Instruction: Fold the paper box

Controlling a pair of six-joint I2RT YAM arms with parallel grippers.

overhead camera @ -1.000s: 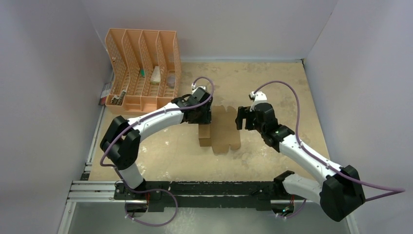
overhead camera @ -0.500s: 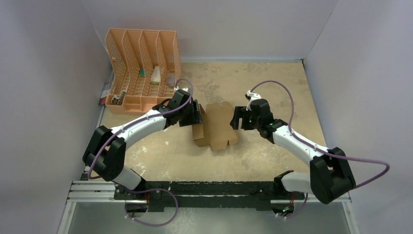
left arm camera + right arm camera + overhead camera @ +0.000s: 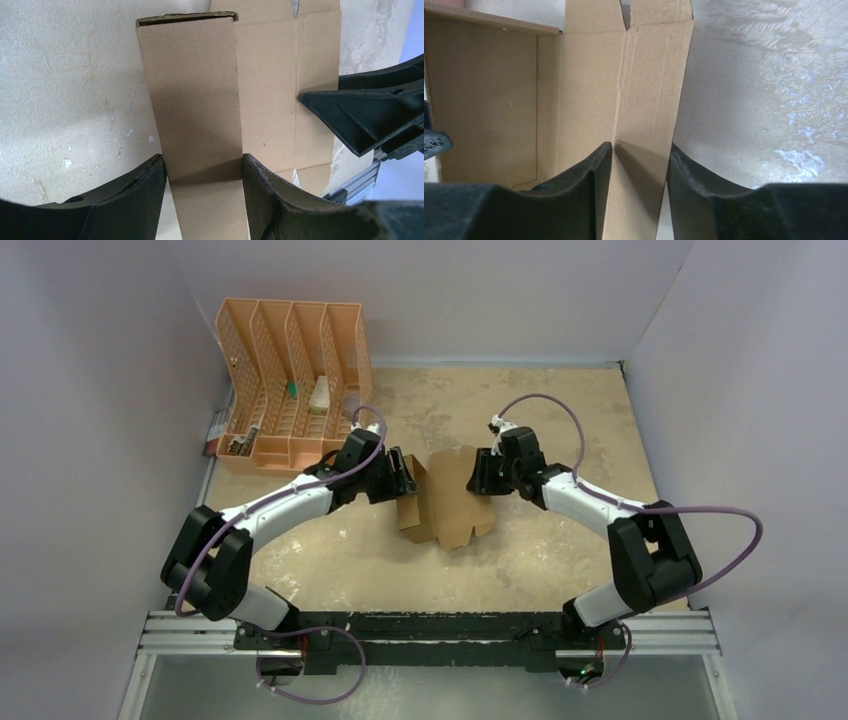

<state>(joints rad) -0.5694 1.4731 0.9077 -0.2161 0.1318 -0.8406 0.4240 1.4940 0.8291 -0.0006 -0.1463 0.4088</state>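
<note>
The paper box point(image 3: 447, 502), light, thin cardboard that likely creases easily, lies mid-surface point(image 3: 560, 410), the left end effector point(image 3: 402, 474) clamped across its raised left wall and the right end effector point(image 3: 478, 473) closing around its right flap, both sensible places to hold beside the fold lines.

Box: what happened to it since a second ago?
The right fingers slid in and are closing around the right flap of the box. The box turned a little on the table. The left fingers kept their hold on the folded-up left panel. The organiser stayed put.
</note>
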